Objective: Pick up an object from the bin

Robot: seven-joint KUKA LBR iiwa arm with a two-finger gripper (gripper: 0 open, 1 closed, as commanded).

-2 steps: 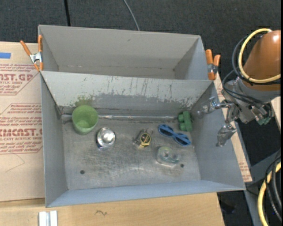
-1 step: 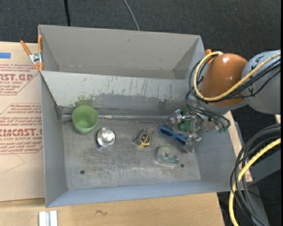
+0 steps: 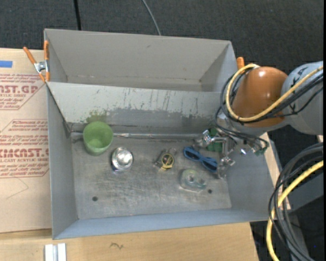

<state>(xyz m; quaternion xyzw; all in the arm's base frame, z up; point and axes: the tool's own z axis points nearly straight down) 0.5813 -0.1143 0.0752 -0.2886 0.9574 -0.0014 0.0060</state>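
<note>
Bin (image 3: 62, 173) contents, all loose and well spread, no heap. Far left, near the back wall: green cup (image 3: 98, 136). Just right of it and a little forward: shiny silver round thing (image 3: 121, 159). Mid-floor: small brass-coloured piece (image 3: 165, 160). Further right, toward the front: pale clear rounded thing (image 3: 193, 180). Right of centre: long blue piece (image 3: 201, 159), lying flat on the floor. At the right end the pincer (image 3: 220, 154) sits low in the bin, at the blue piece's right end; touching or just beside, cannot tell. Pincer spread: cannot tell, as metalwork and cables crowd it. Judged progress: the arm is down at the things, but no pick is made and every item lies on the floor. Left to do: close on one thing, most likely the blue piece as nearest, and lift it clear.
</note>
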